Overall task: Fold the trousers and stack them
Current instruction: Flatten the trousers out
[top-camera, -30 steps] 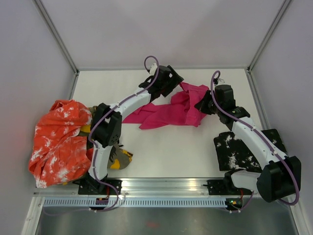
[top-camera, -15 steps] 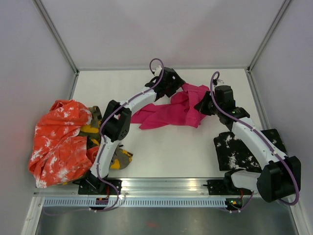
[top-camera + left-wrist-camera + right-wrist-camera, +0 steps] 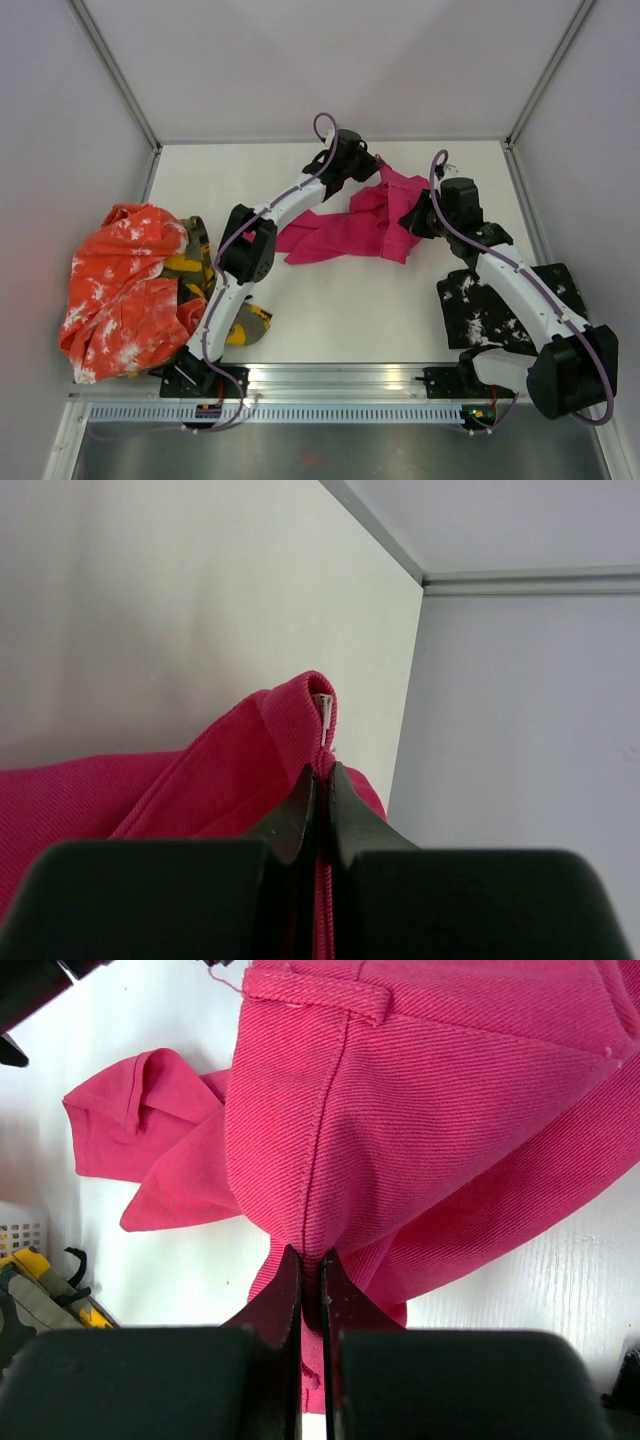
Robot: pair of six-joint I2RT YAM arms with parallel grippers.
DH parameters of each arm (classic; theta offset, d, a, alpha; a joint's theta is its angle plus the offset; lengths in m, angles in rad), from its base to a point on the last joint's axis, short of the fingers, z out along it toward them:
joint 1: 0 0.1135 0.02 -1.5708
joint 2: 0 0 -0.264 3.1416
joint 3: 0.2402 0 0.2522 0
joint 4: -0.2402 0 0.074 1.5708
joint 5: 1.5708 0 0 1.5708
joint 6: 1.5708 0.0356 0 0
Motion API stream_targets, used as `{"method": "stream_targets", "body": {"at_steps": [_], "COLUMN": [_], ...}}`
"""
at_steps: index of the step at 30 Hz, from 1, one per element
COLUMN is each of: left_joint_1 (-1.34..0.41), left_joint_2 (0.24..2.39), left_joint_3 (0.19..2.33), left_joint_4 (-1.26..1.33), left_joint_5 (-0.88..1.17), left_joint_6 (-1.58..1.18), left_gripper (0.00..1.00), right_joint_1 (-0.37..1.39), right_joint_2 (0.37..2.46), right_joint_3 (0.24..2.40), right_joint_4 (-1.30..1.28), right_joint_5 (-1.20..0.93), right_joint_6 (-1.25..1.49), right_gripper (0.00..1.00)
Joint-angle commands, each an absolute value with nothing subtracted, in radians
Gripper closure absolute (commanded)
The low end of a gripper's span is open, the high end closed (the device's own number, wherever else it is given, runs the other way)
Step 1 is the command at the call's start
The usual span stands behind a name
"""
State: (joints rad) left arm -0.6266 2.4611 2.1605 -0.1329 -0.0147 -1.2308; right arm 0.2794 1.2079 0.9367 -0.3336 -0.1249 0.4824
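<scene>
At the far left of my table (image 3: 340, 320), the orange-white mottled trousers (image 3: 115, 290) lie in a loose heap against the side edge. Just beside them the olive-yellow camouflage trousers (image 3: 192, 262) are crumpled, partly under my left arm (image 3: 285, 200), and a bit of them pokes out on the arm's near side too.

That arm reaches diagonally to the far middle of the table. There the left gripper (image 3: 372, 172) meets the far edge of the magenta-pink trousers (image 3: 345, 230). Through the left wrist camera I see its jaws clenched on a raised fold of the pink cloth, which stands up just past the fingertips with a small pale patch at its tip. The white table top is behind it.

The pink pair lies bunched across the far centre of the table, one leg trailing toward the left, the bulk gathered between my two grippers.

At its right end the right gripper (image 3: 412, 218) is also pinched shut on the cloth. The right wrist view shows the jaws squeezing a ridge of fabric right along a stitched seam, with a belt loop (image 3: 315, 995) on the waistband further up.

Near the right edge, well apart from the pink pair, the black trousers (image 3: 480, 310) with white splatters lie fairly flat, partly under my right arm (image 3: 520, 285).
</scene>
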Motion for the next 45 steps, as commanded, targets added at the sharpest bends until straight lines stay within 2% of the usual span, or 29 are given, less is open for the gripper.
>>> {"method": "stream_targets", "body": {"at_steps": [1,6,10,13,15,17,21,24,27,31,36,41,42,43,44,45], "left_joint_1": [-0.566,-0.427,-0.325,-0.293,-0.304,-0.33,-0.419,-0.506,-0.615,-0.712,-0.752,-0.787,-0.796,-0.816,-0.824,-0.831], "left_joint_2": [2.381,2.141,1.969,1.879,1.882,1.922,2.005,2.124,2.278,2.446,2.546,2.565,2.568,2.565,2.557,2.542], "left_joint_3": [2.145,2.043,2.025,2.121,2.291,2.452,2.49,2.493,2.513,2.562,2.565,2.574,2.589,2.592,2.591,2.588], "left_joint_4": [-0.11,-0.227,-0.294,-0.362,-0.415,-0.451,-0.443,-0.425,-0.347,-0.25,-0.112,0.121,0.139,0.147,0.152,0.144], "left_joint_5": [0.0,-0.161,-0.263,-0.38,-0.423,-0.429,-0.44,-0.401,-0.403,-0.382,-0.364,-0.327,-0.328,-0.33,-0.333,-0.325], "left_joint_6": [-1.201,-1.022,-0.905,-0.728,-0.537,-0.429,-0.371,-0.437,-0.495,-0.647,-0.802,-0.769,-0.746,-0.698,-0.668,-0.626], "left_gripper": [0.98,0.98,0.98,0.98,0.98,0.98,0.98,0.98,0.98,0.98,0.98,0.96,0.91,0.8,0.21,0.01], "right_joint_1": [0.281,0.334,0.544,0.616,0.62,0.589,0.332,0.211,0.08,-0.098,-0.166,-0.167,-0.176,-0.192,-0.221,-0.235], "right_joint_2": [1.215,1.38,1.576,1.624,1.591,1.499,1.368,1.348,1.335,1.293,1.215,1.114,1.114,1.121,1.135,1.184], "right_joint_3": [0.948,1.054,1.363,1.573,1.614,1.596,1.387,1.232,1.12,1.075,1.083,1.008,0.996,0.983,0.964,0.962], "right_joint_4": [-0.318,-0.215,-0.21,-0.202,-0.196,-0.213,-0.297,-0.451,-0.499,-0.56,-0.675,-0.762,-0.793,-0.807,-0.801,-0.795], "right_joint_5": [-0.1,-0.218,-0.287,-0.388,-0.374,-0.312,-0.209,-0.091,-0.081,-0.04,0.031,0.116,0.168,0.143,0.099,0.021], "right_joint_6": [0.463,0.477,0.512,0.665,0.715,0.706,0.801,0.727,0.666,0.582,0.545,0.623,0.693,0.696,0.686,0.672], "right_gripper": [1.0,1.0,1.0,1.0,1.0,1.0,1.0,1.0,1.0,1.0,1.0,1.0,0.99,0.9,0.76,0.74]}}
